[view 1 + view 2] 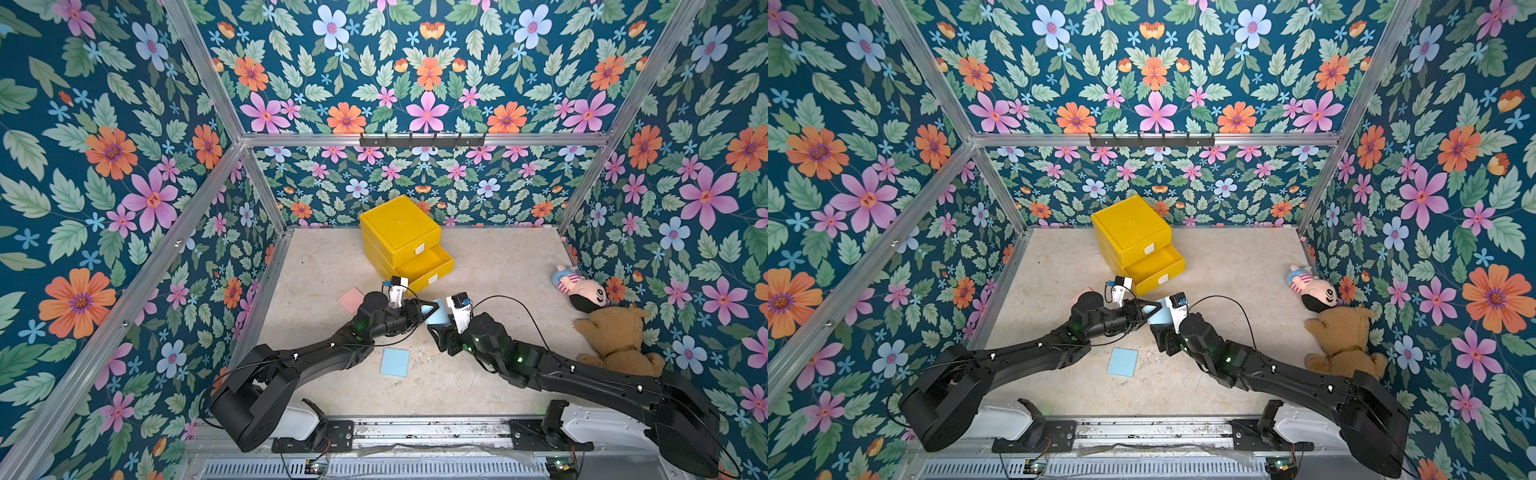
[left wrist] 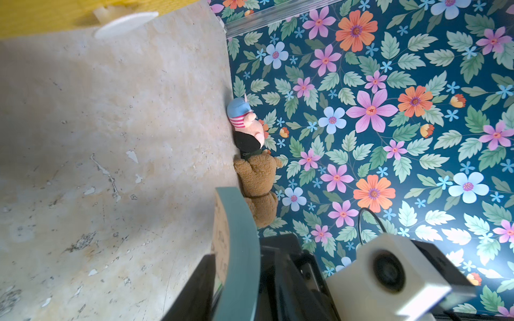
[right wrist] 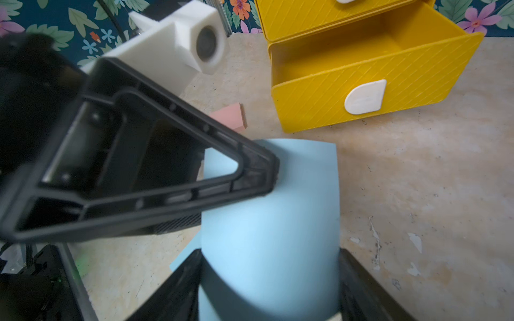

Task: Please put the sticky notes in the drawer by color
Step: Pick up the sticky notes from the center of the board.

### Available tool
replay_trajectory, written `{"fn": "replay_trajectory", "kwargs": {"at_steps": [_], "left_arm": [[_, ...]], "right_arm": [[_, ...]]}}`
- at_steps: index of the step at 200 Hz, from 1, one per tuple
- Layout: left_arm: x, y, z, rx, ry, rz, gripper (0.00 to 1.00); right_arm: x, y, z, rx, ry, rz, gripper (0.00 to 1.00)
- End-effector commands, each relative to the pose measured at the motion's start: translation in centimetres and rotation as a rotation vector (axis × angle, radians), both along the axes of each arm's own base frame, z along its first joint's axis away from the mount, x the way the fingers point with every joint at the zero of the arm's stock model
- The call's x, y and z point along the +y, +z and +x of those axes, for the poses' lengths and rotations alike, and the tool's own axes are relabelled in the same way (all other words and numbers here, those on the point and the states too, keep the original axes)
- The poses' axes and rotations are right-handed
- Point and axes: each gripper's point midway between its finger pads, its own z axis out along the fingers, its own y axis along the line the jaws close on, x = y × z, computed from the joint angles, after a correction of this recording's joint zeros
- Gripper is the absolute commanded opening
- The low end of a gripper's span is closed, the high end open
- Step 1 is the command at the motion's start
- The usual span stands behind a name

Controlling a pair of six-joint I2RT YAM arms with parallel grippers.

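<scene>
Ran matte black down left arm and right arm, wore white camera blocks behind the tool tips, trailed thin black cables.

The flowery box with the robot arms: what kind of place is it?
Probably a robot practice booth: flower-print walls on a metal frame, left arm and right arm mounted at the table edge.

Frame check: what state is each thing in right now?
Cabinet: top drawer shut, lower drawer pulled out, no notes visible inside.
Held blue pad: raised, bowed, gripped by both grippers.
Right gripper: shut on that pad's side edges.
Left gripper: fingers clamped across its far end.
Second blue pad: flat on table.
Pink pad: flat on table, partly hidden.
Plush doll, teddy bear: lying down.
</scene>
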Motion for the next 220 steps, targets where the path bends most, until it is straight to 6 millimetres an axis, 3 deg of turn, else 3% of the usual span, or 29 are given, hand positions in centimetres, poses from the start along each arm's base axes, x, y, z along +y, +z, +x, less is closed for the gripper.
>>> {"fn": "replay_trajectory", "kwargs": {"at_steps": [1, 47, 84, 108, 132, 140, 168, 193, 220], "left_arm": [[0.3, 0.4, -0.2, -0.008, 0.006, 0.002, 0.41], [0.9, 0.0, -0.4, 0.001, 0.026, 0.023, 0.42], [0.6, 0.7, -0.2, -0.013, 0.017, 0.019, 0.20], [0.6, 0.9, -0.2, -0.017, 0.017, 0.017, 0.12], [0.7, 0.9, 0.0, -0.025, 0.019, 0.020, 0.02], [0.8, 1.0, 0.1, -0.030, 0.022, 0.020, 0.00], [1.3, 2.0, 0.5, -0.073, 0.004, -0.001, 0.00], [1.5, 3.9, 0.5, -0.137, -0.049, -0.036, 0.00], [0.8, 6.1, 0.0, -0.204, -0.114, -0.073, 0.00]], "right_arm": [[-0.8, 0.0, 1.0, 0.003, -0.063, 0.009, 0.75], [-1.0, 0.1, 1.3, 0.003, -0.072, 0.014, 0.76], [-0.5, 0.1, 1.1, 0.012, -0.050, 0.025, 0.76], [-0.5, 0.4, 0.9, 0.011, -0.042, 0.034, 0.77], [-0.4, 1.0, 0.5, 0.009, -0.021, 0.062, 0.93], [-0.4, 1.4, 0.2, 0.010, -0.010, 0.088, 0.99], [-0.4, 4.3, -0.6, 0.056, 0.079, 0.294, 0.99], [-2.4, 8.0, -0.6, 0.108, 0.121, 0.585, 0.99], [-4.6, 10.5, -0.7, 0.168, 0.140, 0.811, 0.99]]}}
